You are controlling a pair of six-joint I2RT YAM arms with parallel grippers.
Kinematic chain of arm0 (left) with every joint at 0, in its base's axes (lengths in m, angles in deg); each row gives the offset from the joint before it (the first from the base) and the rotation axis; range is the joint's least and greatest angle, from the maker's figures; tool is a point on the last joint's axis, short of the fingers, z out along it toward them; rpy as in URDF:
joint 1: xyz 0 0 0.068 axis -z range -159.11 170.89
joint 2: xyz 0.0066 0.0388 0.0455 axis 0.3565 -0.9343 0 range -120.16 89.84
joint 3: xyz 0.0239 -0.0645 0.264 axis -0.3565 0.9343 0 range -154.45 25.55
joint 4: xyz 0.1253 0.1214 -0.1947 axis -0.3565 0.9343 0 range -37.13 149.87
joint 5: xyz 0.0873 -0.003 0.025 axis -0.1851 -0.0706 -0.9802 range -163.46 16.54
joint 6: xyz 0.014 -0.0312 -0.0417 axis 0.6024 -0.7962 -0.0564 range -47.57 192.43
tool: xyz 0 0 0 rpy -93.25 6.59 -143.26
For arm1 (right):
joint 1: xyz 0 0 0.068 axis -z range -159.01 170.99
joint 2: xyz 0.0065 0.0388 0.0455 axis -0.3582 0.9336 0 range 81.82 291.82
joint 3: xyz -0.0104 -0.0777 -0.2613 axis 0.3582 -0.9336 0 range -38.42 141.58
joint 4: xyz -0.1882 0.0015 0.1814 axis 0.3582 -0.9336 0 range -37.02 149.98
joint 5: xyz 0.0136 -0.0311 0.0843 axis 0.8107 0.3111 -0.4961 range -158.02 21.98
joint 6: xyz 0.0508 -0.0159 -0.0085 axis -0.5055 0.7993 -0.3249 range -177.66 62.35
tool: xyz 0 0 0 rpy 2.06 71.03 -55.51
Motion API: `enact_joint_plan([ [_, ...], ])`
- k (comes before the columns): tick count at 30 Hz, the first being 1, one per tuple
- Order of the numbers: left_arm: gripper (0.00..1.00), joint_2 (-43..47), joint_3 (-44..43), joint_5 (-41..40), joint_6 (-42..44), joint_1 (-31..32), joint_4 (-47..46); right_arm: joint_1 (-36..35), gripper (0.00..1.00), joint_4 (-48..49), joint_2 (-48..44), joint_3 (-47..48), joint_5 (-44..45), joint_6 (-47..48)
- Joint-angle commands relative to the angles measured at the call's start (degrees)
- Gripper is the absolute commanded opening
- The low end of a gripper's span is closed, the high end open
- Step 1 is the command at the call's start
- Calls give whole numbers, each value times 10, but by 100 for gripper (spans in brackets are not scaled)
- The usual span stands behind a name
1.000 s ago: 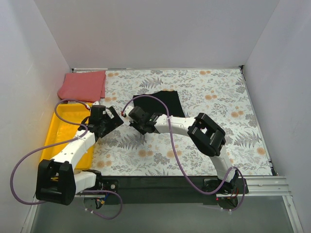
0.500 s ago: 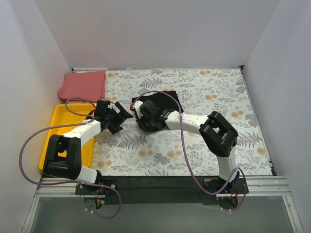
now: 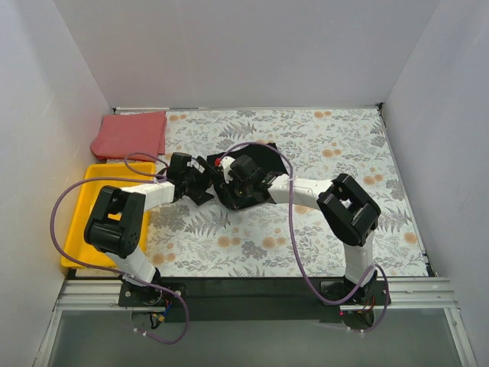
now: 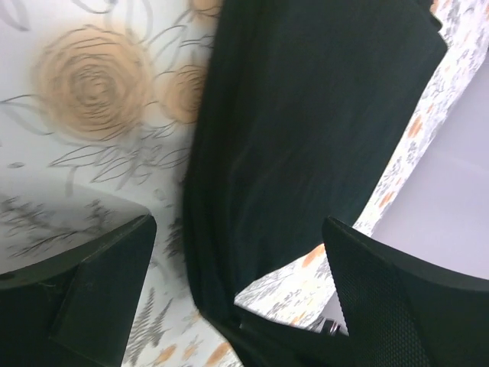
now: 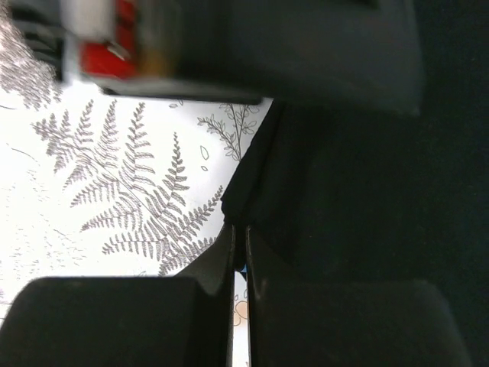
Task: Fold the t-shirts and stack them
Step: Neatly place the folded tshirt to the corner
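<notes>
The black t-shirt (image 3: 269,158) lies folded on the floral cloth (image 3: 344,176) at mid-table. Its near-left corner (image 5: 243,200) is pinched in my right gripper (image 5: 239,229), whose jaws are pressed together on the cloth. That corner is lifted slightly, and the floral pattern shows under it in the left wrist view. My left gripper (image 3: 205,186) stands open just left of it, with its wide jaws low over the shirt's layered edge (image 4: 221,252). The coral-red t-shirt (image 3: 130,135) rests folded at the back left corner, away from both grippers.
A yellow tray (image 3: 80,222) sits along the left side, partly under the left arm. White walls close the table on three sides. Purple cables loop from both arms. The two wrists are nearly touching.
The left arm has swung right from beside the tray to the black shirt's corner. The right gripper has kept nearly the same place, staying shut.
</notes>
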Motion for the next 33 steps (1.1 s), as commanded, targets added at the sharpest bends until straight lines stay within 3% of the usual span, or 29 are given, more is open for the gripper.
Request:
enact_joint_plan([
  [1, 90, -30, -5, -42, -23, 22, 4, 7, 1, 43, -41, -5, -26, -25],
  [8, 87, -42, -2, -71, -33, 29, 4, 22, 1, 63, -68, -23, -32, -44],
  [13, 77, -51, -18, -85, -16, 29, -11, 22, 1, 68, -65, -26, -40, -49],
  [16, 63, -61, -32, -86, -3, 29, -16, 22, 1, 70, -58, -26, -46, -51],
  [17, 55, -65, -36, -90, 1, 29, -19, 22, 1, 72, -54, -26, -50, -50],
  [23, 31, -88, -63, -104, 42, 29, -31, 22, 1, 75, -48, -25, -59, -55],
  [26, 0, -100, -90, -121, 93, 29, -22, 22, 2, 75, -47, -23, -64, -52],
  [28, 0, -108, -128, -131, 129, 24, -3, 22, 12, 75, -50, -26, -63, -51],
  [29, 0, -119, -141, -135, 167, 21, 25, 22, 24, 74, -55, -27, -58, -50],
  [33, 0, -131, -202, -183, 282, 8, 63, 22, 51, 59, -76, -40, -44, -37],
])
